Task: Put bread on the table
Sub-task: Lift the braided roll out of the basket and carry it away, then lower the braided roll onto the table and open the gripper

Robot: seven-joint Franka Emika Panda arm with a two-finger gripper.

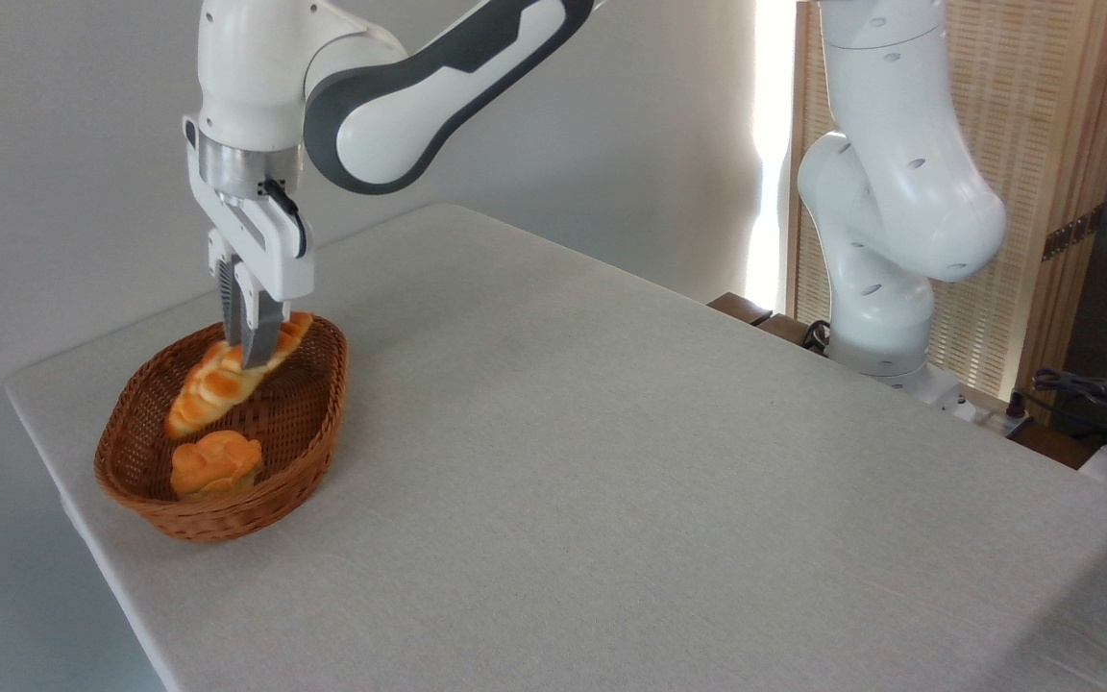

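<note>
Gripper points down, jaws clamped on upper half of braided bread, loaf tilted with lower tip toward basket floor, over the wicker basket at left end of table; 1 small bun lies in basket below.

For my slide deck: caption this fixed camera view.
Franka pincer shut on a tilted braided loaf over a wicker basket; a small bun remains inside.
</note>
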